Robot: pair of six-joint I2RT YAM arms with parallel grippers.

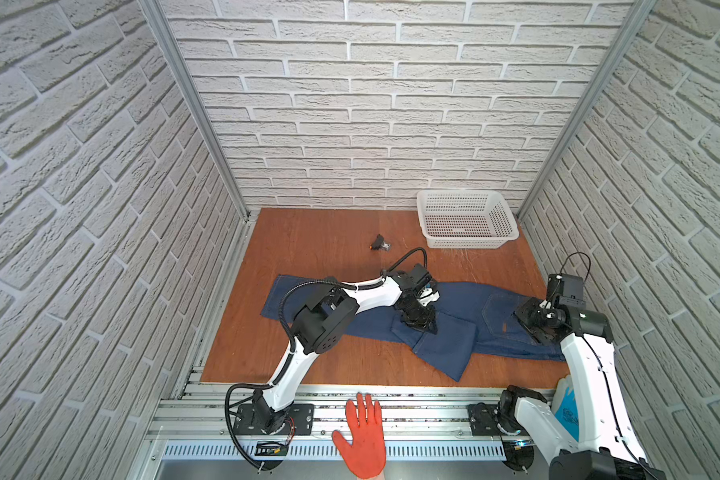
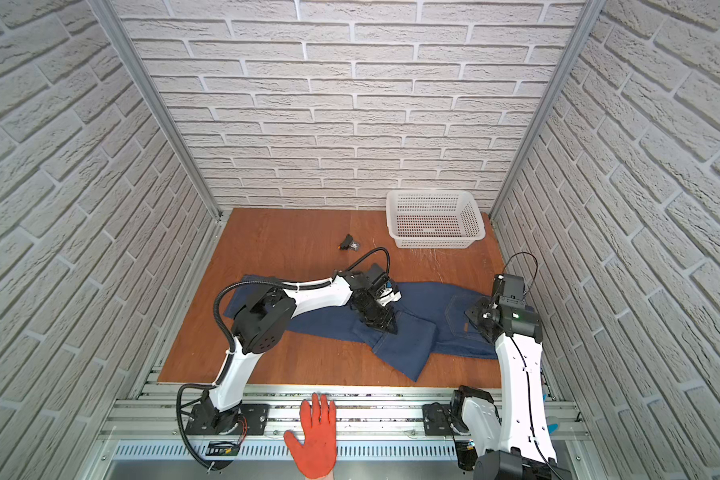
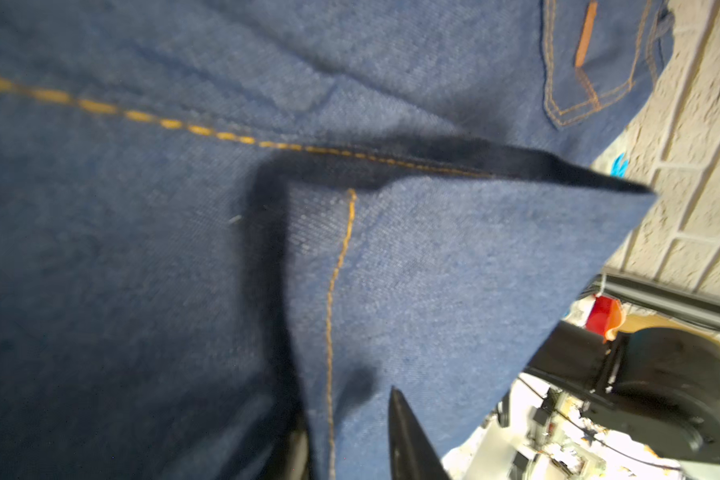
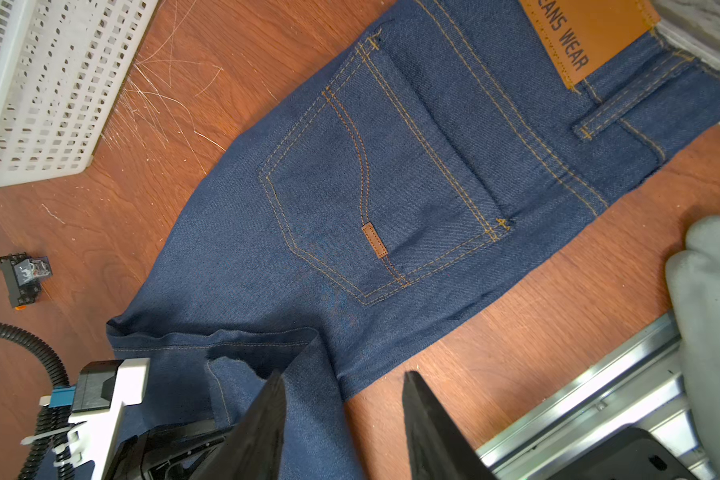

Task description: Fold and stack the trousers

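The left gripper [image 3: 346, 407] is pinching a raised fold of the jeans [image 3: 100, 249]. Only its wrist view is showing this: the two dark fingers are sitting close together with a stitched denim flap between them. In both top views the gripper body is hiding that contact. The right gripper [image 4: 345, 374] is standing part open and is holding nothing. One finger is hanging over the denim and the other over the bare wooden table [image 4: 516, 332].

The right wrist view alone is giving the detail of the waist end: a tan patch [image 4: 591, 37] lettered "WEAR", a back pocket [image 4: 371, 199] outlined in orange-brown stitching, and a belt loop.

The top views are showing the whole layout. The dark blue jeans [image 1: 466, 299] are lying flat across the middle of the table, with the waist to the right under the right arm. One leg is running left beneath the left arm, and the other is bending toward the near edge.

A white perforated basket [image 1: 462, 239] is sitting at the far right. A small black electrical part [image 1: 379, 243] is lying just beyond the jeans. An orange glove [image 1: 362, 436] is resting on the near metal rail.
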